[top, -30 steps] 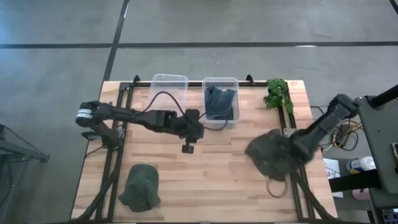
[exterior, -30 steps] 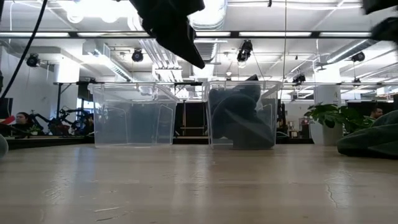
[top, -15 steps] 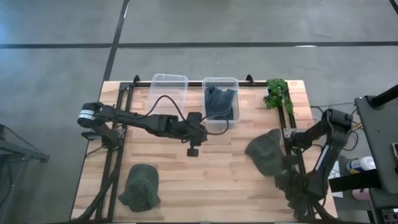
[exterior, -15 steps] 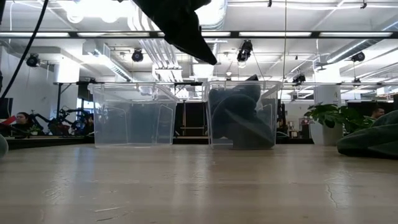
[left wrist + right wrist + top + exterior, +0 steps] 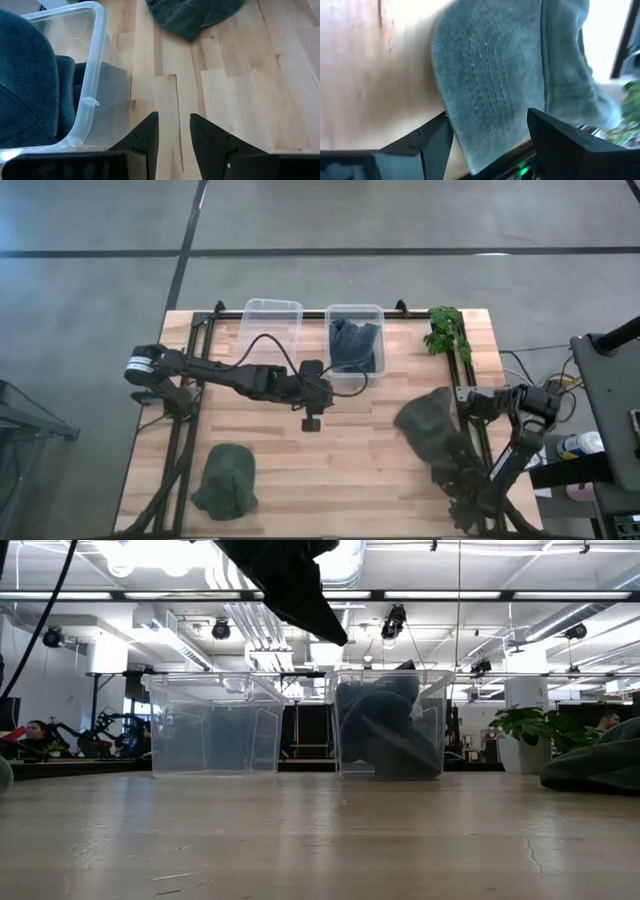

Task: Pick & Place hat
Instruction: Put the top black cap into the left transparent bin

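A dark green hat (image 5: 428,425) lies flat on the table at the right; the low view shows it at the picture's right edge (image 5: 600,765). My right gripper (image 5: 457,477) is low at this hat's near right side, open, with its fingers standing either side of the stitched brim (image 5: 487,95). A second green hat (image 5: 225,483) lies at the near left. A dark blue hat (image 5: 355,345) sits in the right clear bin (image 5: 380,340). My left gripper (image 5: 172,120) hangs open over the table's middle, just near of that bin, holding nothing.
An empty clear bin (image 5: 272,320) stands at the far edge, left of the bin with the blue hat. A green plant (image 5: 447,330) stands at the far right corner. Black frame rails (image 5: 470,380) run along the table's sides. Bare wood lies between the two green hats.
My right gripper has swung from above the right green hat toward the table's near edge and come down, turning as it went, and now faces the hat's brim from the near side. The hat has stayed on the table.
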